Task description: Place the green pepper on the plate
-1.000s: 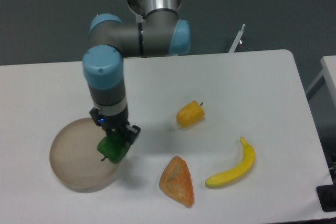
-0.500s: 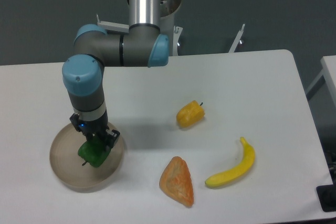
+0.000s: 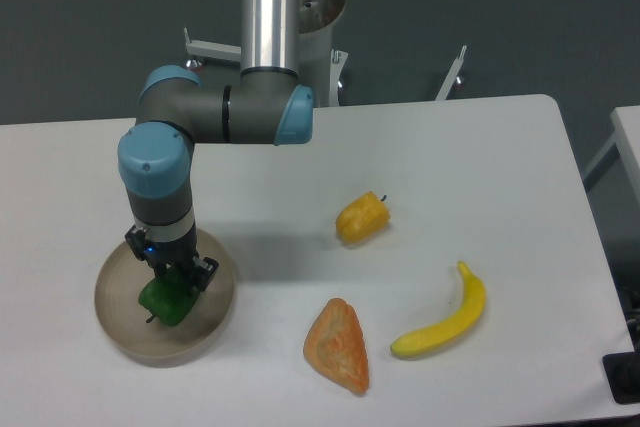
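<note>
The green pepper (image 3: 163, 300) is a small glossy dark-green pepper over the middle of the plate (image 3: 210, 322), a round beige-grey dish at the table's front left. My gripper (image 3: 170, 284) points straight down and is shut on the green pepper. I cannot tell how high the pepper is over the plate's surface, or whether it touches. The fingertips are mostly hidden by the pepper and the wrist.
A yellow-orange pepper (image 3: 362, 218) lies mid-table. An orange triangular food piece (image 3: 339, 346) lies near the front edge. A yellow banana (image 3: 444, 317) lies to its right. The arm's base post (image 3: 270, 7) stands at the back.
My gripper has carried the green pepper left from the plate's right rim to over its middle, and lowered slightly.
</note>
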Controlling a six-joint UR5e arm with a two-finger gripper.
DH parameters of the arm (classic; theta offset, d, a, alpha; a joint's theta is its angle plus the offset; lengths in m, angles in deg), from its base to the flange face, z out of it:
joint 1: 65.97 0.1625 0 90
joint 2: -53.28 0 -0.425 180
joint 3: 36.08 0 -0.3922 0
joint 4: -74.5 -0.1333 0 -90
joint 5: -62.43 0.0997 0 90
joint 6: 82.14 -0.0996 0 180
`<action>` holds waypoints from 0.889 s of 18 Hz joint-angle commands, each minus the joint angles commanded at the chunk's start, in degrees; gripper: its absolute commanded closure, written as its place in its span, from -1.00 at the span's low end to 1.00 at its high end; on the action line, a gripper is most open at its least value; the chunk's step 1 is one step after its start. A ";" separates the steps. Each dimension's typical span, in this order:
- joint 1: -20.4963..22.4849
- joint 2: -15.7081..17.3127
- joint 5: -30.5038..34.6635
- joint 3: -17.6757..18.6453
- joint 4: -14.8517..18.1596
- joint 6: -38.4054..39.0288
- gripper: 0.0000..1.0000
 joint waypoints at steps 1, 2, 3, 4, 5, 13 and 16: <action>-0.09 0.00 0.00 0.00 0.00 0.00 0.53; -0.09 0.00 0.00 -0.09 0.09 0.09 0.53; 0.00 0.00 0.00 0.00 0.09 0.09 0.52; -0.09 0.00 0.00 0.09 0.09 0.09 0.52; -0.09 -0.09 0.00 0.09 0.09 0.09 0.52; -0.26 -0.44 0.00 0.53 0.09 0.18 0.51; -0.26 -0.35 -0.09 0.62 0.18 0.18 0.49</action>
